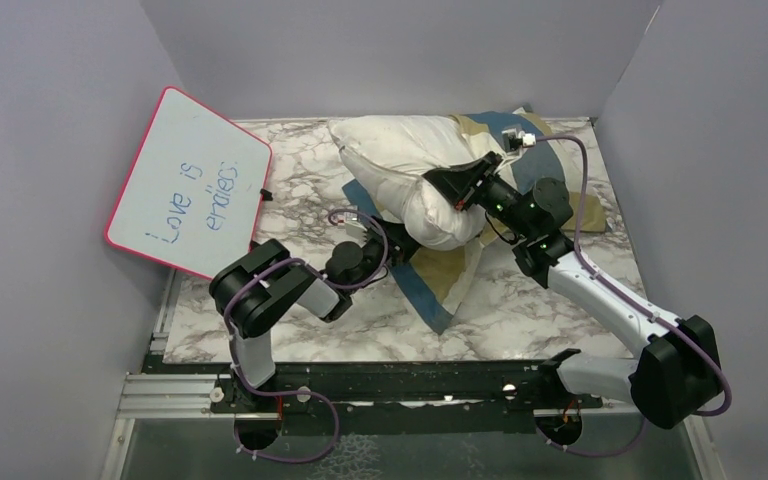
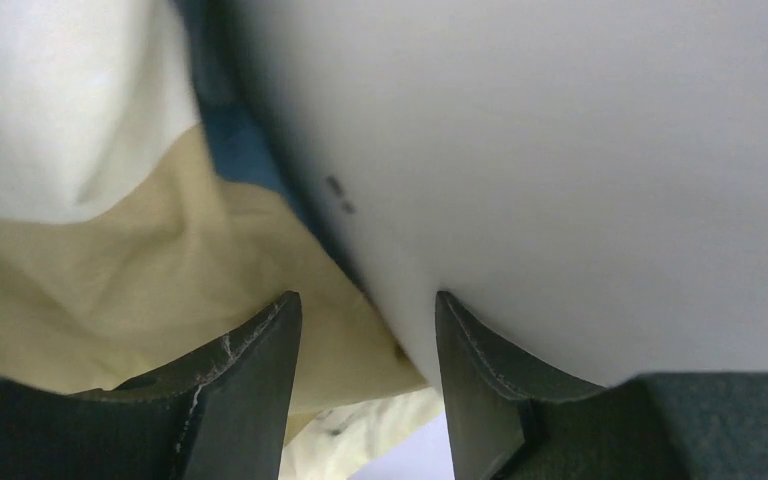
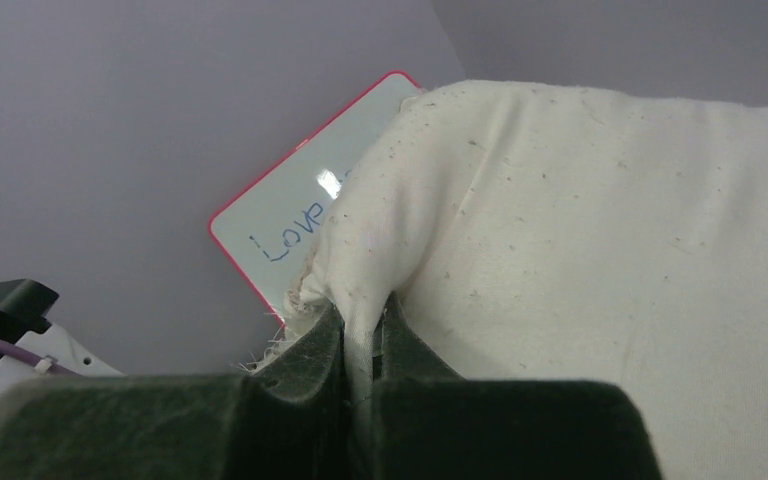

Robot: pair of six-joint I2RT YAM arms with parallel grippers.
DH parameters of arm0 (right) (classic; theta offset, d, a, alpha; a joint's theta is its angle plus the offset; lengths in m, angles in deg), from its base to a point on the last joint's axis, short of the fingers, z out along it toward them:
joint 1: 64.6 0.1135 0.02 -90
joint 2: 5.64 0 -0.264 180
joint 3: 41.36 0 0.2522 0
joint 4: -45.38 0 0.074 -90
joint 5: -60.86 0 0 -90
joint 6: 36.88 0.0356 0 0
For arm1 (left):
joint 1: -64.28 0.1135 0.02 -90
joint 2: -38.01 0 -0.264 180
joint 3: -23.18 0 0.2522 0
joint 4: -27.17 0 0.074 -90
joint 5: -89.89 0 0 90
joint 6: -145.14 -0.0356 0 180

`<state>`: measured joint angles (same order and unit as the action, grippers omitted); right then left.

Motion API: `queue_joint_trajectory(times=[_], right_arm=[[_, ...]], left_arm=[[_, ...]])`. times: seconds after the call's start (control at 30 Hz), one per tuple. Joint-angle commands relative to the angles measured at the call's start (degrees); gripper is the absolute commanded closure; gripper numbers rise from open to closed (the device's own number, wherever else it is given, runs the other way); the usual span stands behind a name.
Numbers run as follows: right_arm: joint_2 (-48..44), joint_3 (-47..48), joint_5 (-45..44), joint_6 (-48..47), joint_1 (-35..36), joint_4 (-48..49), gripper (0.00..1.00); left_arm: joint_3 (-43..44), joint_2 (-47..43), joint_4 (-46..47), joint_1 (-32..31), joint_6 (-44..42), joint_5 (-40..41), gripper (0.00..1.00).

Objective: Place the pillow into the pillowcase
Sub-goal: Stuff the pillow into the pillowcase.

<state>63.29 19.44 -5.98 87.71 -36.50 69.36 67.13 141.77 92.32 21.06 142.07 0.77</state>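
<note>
Marble-patterned table [image 1: 520,320], checked pillowcase [image 1: 445,275] lying on it, pink-rimmed whiteboard [image 1: 190,185] left of the pillowcase, overhanging the table's edge.

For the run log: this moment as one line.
left gripper: open, beside pillow | right gripper: shut on pillow corner | pillow: held up above pillowcase

A marble-patterned table [image 1: 520,320], white with grey veins, filled the middle. Plain lilac-grey walls closed it in at 9 o'clock [image 1: 40,200], 12 o'clock [image 1: 390,50] and 3 o'clock [image 1: 720,150]. At 10 o'clock a pink-rimmed whiteboard [image 1: 188,180] stood tilted by the left wall, with blue handwriting on it. A black rail [image 1: 410,385] ran along the table's edge at 6 o'clock. The light was soft and even.
</note>
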Motion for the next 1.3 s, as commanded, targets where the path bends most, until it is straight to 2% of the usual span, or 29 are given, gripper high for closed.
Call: queue_joint_trajectory(times=[0.0,0.17,0.37,0.73,0.87,1.1,1.17,1.27], right_arm=[[-2.2,1.2,3.4,5.3,0.5,9.6,1.0],[-2.8,1.0,3.6,6.3,0.5,10.2,1.0],[-2.9,-0.2,4.4,8.1,0.5,11.7,1.0],[-3.1,-1.2,4.4,8.0,0.5,11.7,1.0],[-2.5,-1.0,5.1,8.4,0.5,12.2,1.0],[-2.6,-2.0,5.3,8.4,0.5,12.6,1.0],[-2.7,-1.8,5.4,7.9,0.5,12.0,1.0],[-3.3,-2.3,4.8,7.7,0.5,11.7,1.0]], left_arm=[[0.9,1.4,-5.6,-2.2,3.5,1.2,0.48],[2.4,0.6,-15.5,-3.9,7.7,3.5,0.48],[5.2,1.1,-18.8,-4.2,11.1,4.9,0.47],[10.8,0.2,-34.2,-4.4,15.5,5.0,0.41],[12.5,3.4,-34.9,-4.5,19.0,2.7,0.38],[17.2,7.1,-35.5,-4.4,19.0,1.6,0.37],[18.1,8.5,-35.2,-4.2,19.2,0.1,0.4],[16.5,8.1,-33.5,-4.1,18.6,1.1,0.64]])
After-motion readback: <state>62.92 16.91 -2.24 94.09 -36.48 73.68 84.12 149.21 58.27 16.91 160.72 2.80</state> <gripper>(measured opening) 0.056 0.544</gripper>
